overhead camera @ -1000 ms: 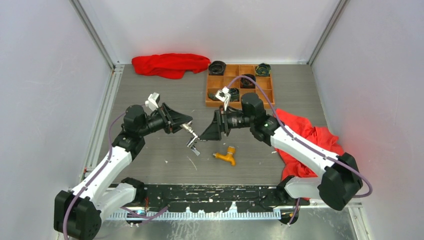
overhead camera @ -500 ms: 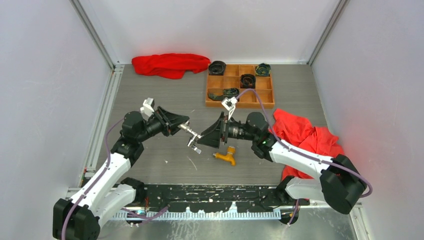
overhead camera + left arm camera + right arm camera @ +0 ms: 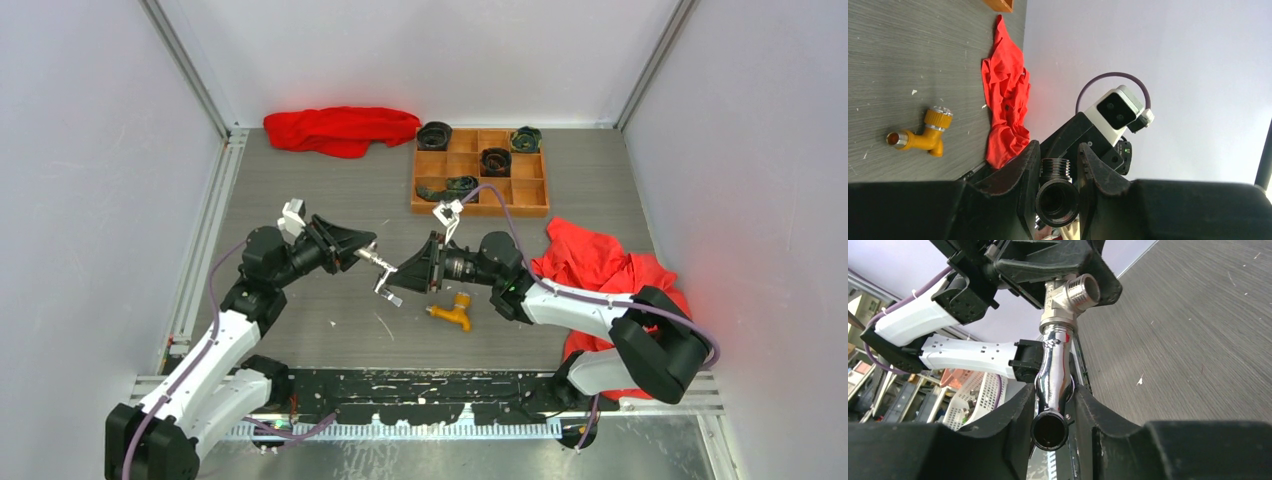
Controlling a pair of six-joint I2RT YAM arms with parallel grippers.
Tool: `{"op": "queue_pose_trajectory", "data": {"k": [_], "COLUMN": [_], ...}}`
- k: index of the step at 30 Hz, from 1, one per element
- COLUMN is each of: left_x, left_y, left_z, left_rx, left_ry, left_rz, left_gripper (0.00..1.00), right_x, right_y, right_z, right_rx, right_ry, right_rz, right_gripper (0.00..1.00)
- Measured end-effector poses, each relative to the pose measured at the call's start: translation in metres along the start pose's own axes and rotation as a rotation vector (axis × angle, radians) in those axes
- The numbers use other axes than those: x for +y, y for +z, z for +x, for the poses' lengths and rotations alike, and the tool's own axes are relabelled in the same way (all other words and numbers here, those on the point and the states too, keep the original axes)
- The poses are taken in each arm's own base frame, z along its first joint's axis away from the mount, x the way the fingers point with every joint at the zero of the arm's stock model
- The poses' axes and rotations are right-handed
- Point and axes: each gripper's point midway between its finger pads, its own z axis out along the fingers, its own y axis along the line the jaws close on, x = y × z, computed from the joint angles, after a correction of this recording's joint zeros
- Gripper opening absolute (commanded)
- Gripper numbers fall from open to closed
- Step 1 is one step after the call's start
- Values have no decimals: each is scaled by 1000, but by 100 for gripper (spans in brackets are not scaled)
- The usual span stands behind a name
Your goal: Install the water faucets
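Two faucets: 1 held, 1 loose. Silver faucet: shiny chrome, curved tubular spout w/ open round mouth, threaded stub on the body, small handle. It's up off the bench mid-scene, bridging both arms. Left pincer pinches the body end, fingers pressed on a threaded round collar. Right pincer is closed onto the chrome spout, one black finger each side, touching.

Orange-yellow faucet: matte, bent spout, ribbed cap. It lies flat on the bench just near-side of the right pincer, apart from it, nothing touching it.

Bench: grey, fine-grained, a few white flecks. 2 red cloths, soft & crumpled: one at the far-left edge, one at right, partly behind the right arm. 1 wooden tray, gridded, far-right, w/ 4 dark round rolled items, one sprawled over the front cells.

Plain white walls on 3 sides, metal rails along the edges. Bare bench left of the left arm & between pincers and tray.
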Motion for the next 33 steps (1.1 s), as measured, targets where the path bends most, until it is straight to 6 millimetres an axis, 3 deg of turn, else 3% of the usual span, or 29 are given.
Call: {"op": "queue_pose_trajectory", "data": {"k": [2,4,5,8,12,13,17,22,30,33], "left_x": [0,1,1,1,4,2,-5,6,7,15], "left_y": [-1,-2,-2,-4,-8,-10,-17,-22,-39,-34], "left_z": [1,1,0,1,6,7,15,22,18,17], "left_rx": [-1,-3,-6,-8,12,18,53,84,-49,-47], "left_ry": [3,3,4,19,62,72,120,127,158,136], "left_rz": [3,2,4,3,-36,-45,-41,-81,-46,-73], "left_gripper": [0,0,9,60,96,100,100,99,97,93], "right_x": [-2,-2,-2,-2,-6,-8,-16,-17,-16,-13], "right_y": [-1,-1,-1,0,-1,-2,-4,-6,-5,-3], "right_z": [0,-2,-2,-1,3,4,11,11,4,1], "right_rx": [-11,-19,-19,-20,-4,3,30,32,-3,-14], "right_ry": [-1,-6,-5,-6,-5,-7,-10,-17,-18,-19], "right_rz": [5,4,7,5,19,27,59,70,71,59], "right_gripper": [25,5,1,1,1,1,1,1,1,1]}}
